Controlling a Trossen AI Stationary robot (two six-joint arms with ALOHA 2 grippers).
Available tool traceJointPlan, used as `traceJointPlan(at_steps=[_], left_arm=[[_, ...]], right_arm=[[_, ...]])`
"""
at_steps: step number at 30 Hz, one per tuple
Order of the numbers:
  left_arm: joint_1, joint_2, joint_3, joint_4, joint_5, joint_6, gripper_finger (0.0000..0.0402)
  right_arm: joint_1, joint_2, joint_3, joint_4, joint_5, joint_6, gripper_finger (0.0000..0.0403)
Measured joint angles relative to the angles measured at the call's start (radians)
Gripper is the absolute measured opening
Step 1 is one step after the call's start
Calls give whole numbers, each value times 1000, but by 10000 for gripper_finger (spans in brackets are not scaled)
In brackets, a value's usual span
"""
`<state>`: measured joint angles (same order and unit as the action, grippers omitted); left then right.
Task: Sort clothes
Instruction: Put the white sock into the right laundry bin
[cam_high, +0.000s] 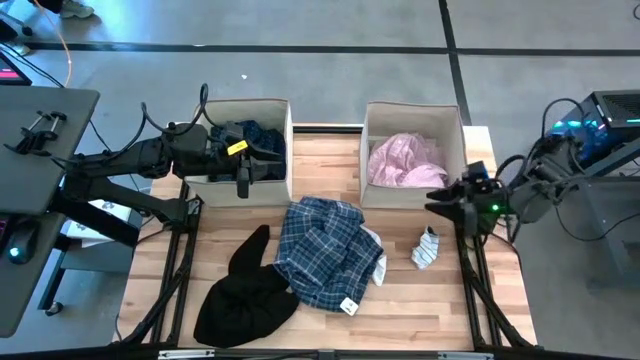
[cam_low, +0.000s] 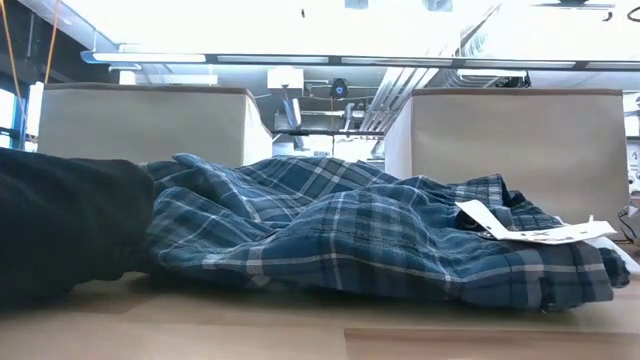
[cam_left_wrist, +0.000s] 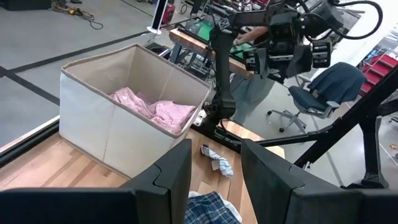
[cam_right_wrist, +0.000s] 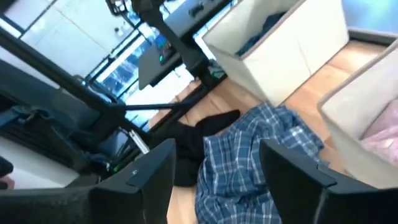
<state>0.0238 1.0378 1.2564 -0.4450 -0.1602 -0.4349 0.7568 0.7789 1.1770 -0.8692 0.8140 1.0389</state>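
Note:
A blue-white plaid shirt (cam_high: 325, 250) lies crumpled mid-table, its left edge over a black garment (cam_high: 245, 290) at the near left. A white sock (cam_high: 427, 248) rests flat on the wood to the right. The left beige bin (cam_high: 215, 190) holds dark blue clothes (cam_high: 258, 135); the right bin (cam_high: 415, 190) holds a pale pink shirt (cam_high: 405, 160). My left gripper (cam_left_wrist: 216, 155) hangs partly open above the left bin's near side, pointing toward the right bin. My right gripper (cam_right_wrist: 217, 155) stands open in the air off the right bin's near right corner, above the sock, facing the plaid shirt (cam_right_wrist: 249, 155).
Both bins stand along the table's far edge with a gap of bare wood (cam_high: 325, 165) between them. The low view has the plaid shirt (cam_low: 350, 235) with a white tag (cam_low: 530, 232) and the black garment (cam_low: 60, 220) in front of the bins. Arm frames flank both side edges.

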Motion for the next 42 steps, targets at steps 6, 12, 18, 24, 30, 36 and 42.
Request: traceJointPlan(at_steps=[6,12,18,24,30,36,42], left_arm=[[0,0,0,0,0,-5,126],[0,0,0,-1,-6,-1,126],[0,0,0,-2,-11,0,126],[0,0,0,-2,-20,-6,126],[0,0,0,-2,-31,-6,126],[0,0,0,-1,-31,-9,126],[0,0,0,-1,-31,-10,126]], right_arm=[[23,-27,0,-127,-102,34,220],[22,44,0,-282,-335,86,220],[22,188,0,-422,-482,82,220],[22,309,-68,-405,-604,42,220],[22,333,-268,-227,-692,40,220],[0,334,-441,-147,-688,128,220],[-42,334,-561,-73,-685,194,220]])
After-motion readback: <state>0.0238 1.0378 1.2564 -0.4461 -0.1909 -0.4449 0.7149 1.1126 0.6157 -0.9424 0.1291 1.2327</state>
